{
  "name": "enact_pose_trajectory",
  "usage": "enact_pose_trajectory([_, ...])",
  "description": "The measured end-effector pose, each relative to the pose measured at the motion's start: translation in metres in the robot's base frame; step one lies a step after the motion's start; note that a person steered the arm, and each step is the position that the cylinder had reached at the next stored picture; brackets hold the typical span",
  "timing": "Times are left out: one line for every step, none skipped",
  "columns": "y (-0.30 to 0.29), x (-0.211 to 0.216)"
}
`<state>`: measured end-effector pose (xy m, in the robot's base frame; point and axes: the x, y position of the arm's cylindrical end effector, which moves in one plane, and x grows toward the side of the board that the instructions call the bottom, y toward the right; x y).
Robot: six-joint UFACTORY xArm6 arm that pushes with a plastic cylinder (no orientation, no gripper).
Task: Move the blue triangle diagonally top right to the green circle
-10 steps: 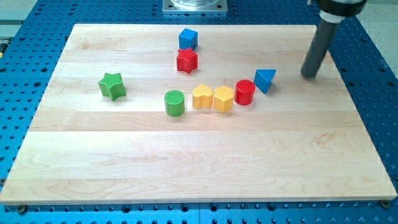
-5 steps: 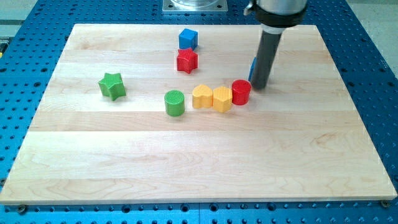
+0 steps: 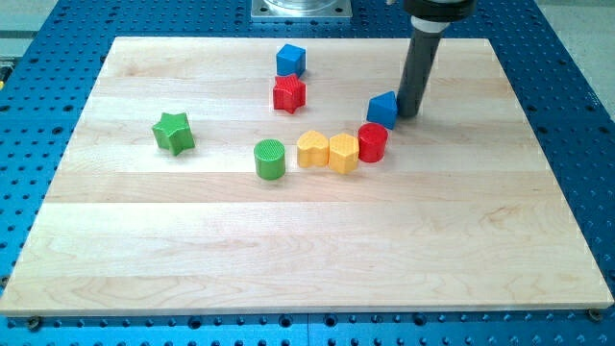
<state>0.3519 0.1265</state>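
Wooden board (image 3: 144, 250): my tip (image 3: 409, 114) touches blue triangle (image 3: 382, 110).

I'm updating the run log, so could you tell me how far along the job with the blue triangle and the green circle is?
Done: my tip has reached the blue triangle, standing at its right edge. In hand: the leftward push; the triangle now sits just above the red cylinder. Left: most of the travel. The green circle lies well to the view's left, beyond the two yellow blocks.
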Motion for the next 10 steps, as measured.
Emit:
enact_pose_trajectory([-0.061, 0.015])
enact_pose_trajectory([-0.092, 0.022])
enact_pose_trajectory([-0.059, 0.023])
enact_pose_trajectory([-0.069, 0.039])
enact_pose_trajectory([-0.107, 0.06])
enact_pose_trajectory([-0.1, 0.071])
enact_pose_trajectory([-0.117, 0.089])
enact_pose_trajectory([-0.114, 0.096])
enact_pose_trajectory([-0.109, 0.096])
enact_pose_trajectory([-0.111, 0.114])
